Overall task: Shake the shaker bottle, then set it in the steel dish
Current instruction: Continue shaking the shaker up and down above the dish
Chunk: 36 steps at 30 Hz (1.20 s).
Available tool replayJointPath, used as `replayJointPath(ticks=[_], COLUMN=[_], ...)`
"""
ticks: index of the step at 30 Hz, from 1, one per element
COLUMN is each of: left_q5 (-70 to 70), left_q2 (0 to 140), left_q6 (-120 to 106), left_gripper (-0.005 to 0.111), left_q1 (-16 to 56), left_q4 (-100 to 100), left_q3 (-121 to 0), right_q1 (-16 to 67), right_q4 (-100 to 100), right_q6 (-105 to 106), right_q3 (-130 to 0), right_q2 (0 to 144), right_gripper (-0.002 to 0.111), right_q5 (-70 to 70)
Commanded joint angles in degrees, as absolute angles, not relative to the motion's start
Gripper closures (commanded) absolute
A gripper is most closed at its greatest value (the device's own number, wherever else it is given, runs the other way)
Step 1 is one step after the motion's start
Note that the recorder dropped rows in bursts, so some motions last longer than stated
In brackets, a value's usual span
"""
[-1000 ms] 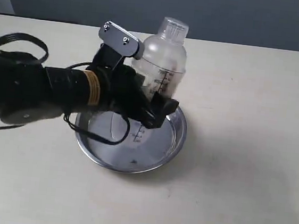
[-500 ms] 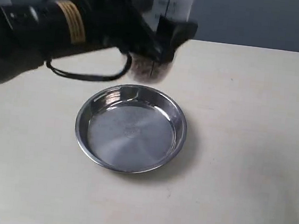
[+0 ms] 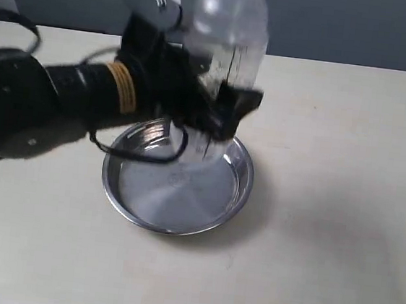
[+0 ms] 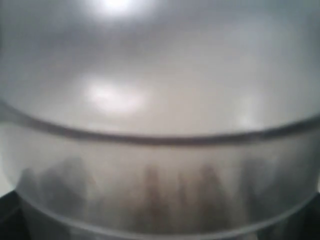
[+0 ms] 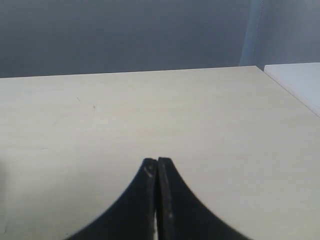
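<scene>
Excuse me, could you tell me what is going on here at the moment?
The left gripper is clamped around the shaker bottle, holding it upright over the steel dish. The bottle is blurred, which suggests it is being shaken, and I cannot tell whether its base touches the dish. The right gripper is shut on nothing, above bare table, and takes no part.
</scene>
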State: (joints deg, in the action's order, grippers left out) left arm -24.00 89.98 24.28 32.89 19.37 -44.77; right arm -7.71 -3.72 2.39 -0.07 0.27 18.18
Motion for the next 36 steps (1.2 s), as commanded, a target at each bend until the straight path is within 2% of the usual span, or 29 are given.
replayJointPath(ticks=[1, 4, 8, 14, 19, 23, 25, 30, 34, 36], left_q5=[-30.78, -25.61, -20.03, -27.83, -20.23, -28.09, -27.31, -20.10, -26.56, -25.07], left_q2=[82.16, 81.02, 91.74, 79.25, 89.15, 82.21, 80.05, 89.37, 80.59, 79.51], left_q6=[23.10, 19.73, 22.77, 19.04, 21.54, 22.52, 19.36, 20.68, 18.43, 17.51], left_gripper=[0.106, 0.106, 0.106, 0.106, 0.106, 0.106, 0.106, 0.106, 0.106, 0.106], left_q1=[33.21, 33.24, 33.24, 33.12, 33.80, 33.80, 33.80, 34.39, 34.39, 34.39], left_q4=[19.30, 18.44, 14.63, 16.94, 14.70, 17.01, 17.24, 16.79, 16.66, 16.51], left_q3=[-47.41, -47.93, -41.88, -47.42, -42.76, -45.59, -47.05, -43.82, -47.19, -47.34], right_q1=[-7.91, -7.91, -7.91, -7.91, -7.91, -7.91, -7.91, -7.91, -7.91, -7.91], right_q4=[-3.77, -3.77, -3.77, -3.77, -3.77, -3.77, -3.77, -3.77, -3.77, -3.77], right_q6=[2.49, 2.49, 2.49, 2.49, 2.49, 2.49, 2.49, 2.49, 2.49, 2.49], right_q3=[0.00, 0.00, 0.00, 0.00, 0.00, 0.00, 0.00, 0.00, 0.00, 0.00], right_q2=[0.00, 0.00, 0.00, 0.00, 0.00, 0.00, 0.00, 0.00, 0.00, 0.00], right_gripper=[0.109, 0.109, 0.109, 0.109, 0.109, 0.109, 0.109, 0.109, 0.109, 0.109], right_q5=[17.46, 17.46, 17.46, 17.46, 17.46, 17.46, 17.46, 17.46, 17.46, 17.46])
